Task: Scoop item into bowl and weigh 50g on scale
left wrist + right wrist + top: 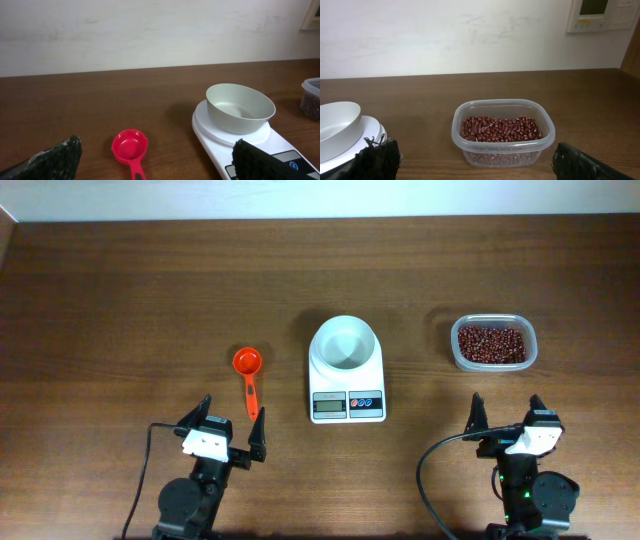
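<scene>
Handle-first: the orange-red plastic scoop (249,385) is lying just ahead of the left end effector (233,408).
It and the right end effector (505,400) are both gaping wide, empty. The scoop's long axis is running near-to-far, its handle pointing back at the left one and its cup pointing away. Beyond, the round white bowl (346,343) is sitting on the white digital scale (347,406). The reddish-brown beans (492,345) are resting in a clear plastic tub (493,319) ahead of the right arm.

My left pincer (235,408) and right pincer (505,400): black pointed fingers with rough-textured pads, white wrist plates (205,442) on black arms (190,500). A black cable (148,460) loops beside each; a green light (500,478) on my right.
</scene>
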`<state>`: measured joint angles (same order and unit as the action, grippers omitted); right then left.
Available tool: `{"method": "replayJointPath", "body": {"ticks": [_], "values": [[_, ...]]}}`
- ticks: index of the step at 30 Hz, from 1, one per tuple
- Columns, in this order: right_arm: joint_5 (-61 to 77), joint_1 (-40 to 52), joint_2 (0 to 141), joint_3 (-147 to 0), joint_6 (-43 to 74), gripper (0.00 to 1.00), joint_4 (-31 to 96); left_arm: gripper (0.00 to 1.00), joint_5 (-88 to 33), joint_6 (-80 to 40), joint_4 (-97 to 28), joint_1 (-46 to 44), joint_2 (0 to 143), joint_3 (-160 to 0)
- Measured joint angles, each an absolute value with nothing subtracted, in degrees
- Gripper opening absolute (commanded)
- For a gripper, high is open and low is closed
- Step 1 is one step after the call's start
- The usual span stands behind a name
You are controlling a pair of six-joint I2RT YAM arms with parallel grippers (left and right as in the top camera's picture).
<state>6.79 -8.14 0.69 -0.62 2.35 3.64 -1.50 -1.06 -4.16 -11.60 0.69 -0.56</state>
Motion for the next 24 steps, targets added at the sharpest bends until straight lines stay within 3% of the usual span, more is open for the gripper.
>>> {"method": "replayJointPath", "body": {"ticks": [7, 12, 19, 22, 23, 24], "values": [[6.8, -8.1, 0.7, -0.6, 2.3, 0.99, 3.6, 0.99, -1.5, -1.1, -4.8, -11.6, 0.7, -0.7], [6.8, -8.2, 0.7, -0.6, 2.3, 0.99, 3.6, 0.99, -1.3, -2.8, -27.7, -11.6, 5.7, -18.5], [6.8, -8.2, 0.7, -0.6, 2.3, 0.99, 3.6, 0.99, -1.6, -3.0, -56.6, -11.6, 54.2, -61.9], [6.8, -8.2, 0.7, -0.6, 2.4, 0.99, 3.6, 0.99, -2.0, -3.0, -58.2, -11.6, 72.2, -67.7], [6.8, -8.2, 0.7, -0.6, 2.3, 0.99, 3.6, 0.78, -2.6, -3.0, -58.7, -11.6, 76.4, -67.7], [6.8, -8.2, 0.7, -0.6, 2.3, 0.99, 3.6, 0.41, -3.8, -3.0, -58.8, -11.6, 80.4, -67.7]]}}
